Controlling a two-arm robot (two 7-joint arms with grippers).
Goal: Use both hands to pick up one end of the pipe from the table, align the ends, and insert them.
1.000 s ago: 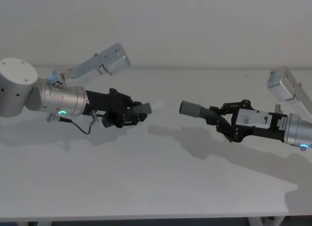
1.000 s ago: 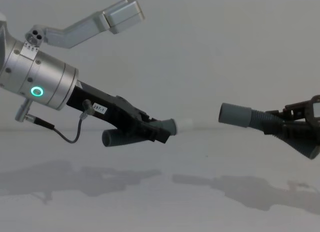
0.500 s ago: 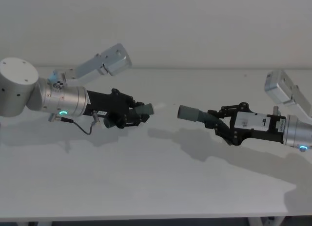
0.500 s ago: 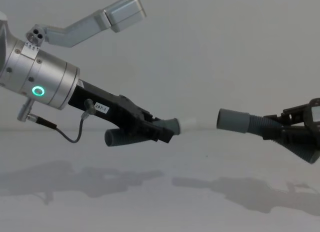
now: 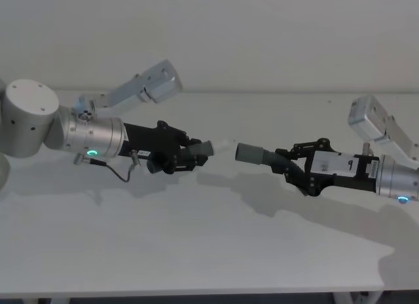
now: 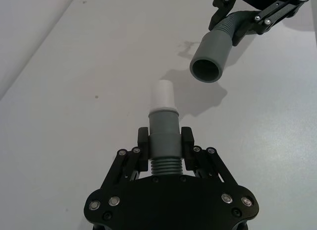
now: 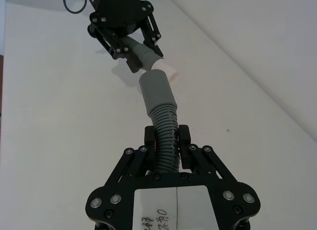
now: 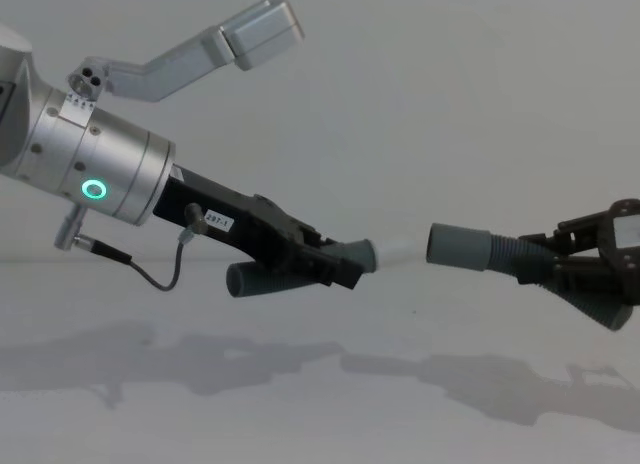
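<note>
Pipe-joining task at the alignment stage. The left black long-jawed gripper (image 8: 320, 261), on its silver wrist with the glowing green ring, is clamped on the shorter dark grey bent plastic tube piece (image 8: 290, 271), whose white inner tip (image 8: 396, 250) points toward the robot's right. The right black long-jawed gripper (image 8: 580, 274) is clamped on the ribbed section of the longer dark grey plastic tube piece (image 8: 490, 249), whose round open collar end (image 6: 207, 70) faces the white tip. Both pieces are held in the air above the plain matte white-grey table (image 5: 209, 251), so the pick-up appears complete. In the chest view the tip and collar lie near each other but apart, at roughly the same height; the left wrist view shows the collar mouth offset to one side of the tip's axis. Remaining, by this judgement: correcting the lateral offset, closing the gap, and pushing the white tip into the collar.
</note>
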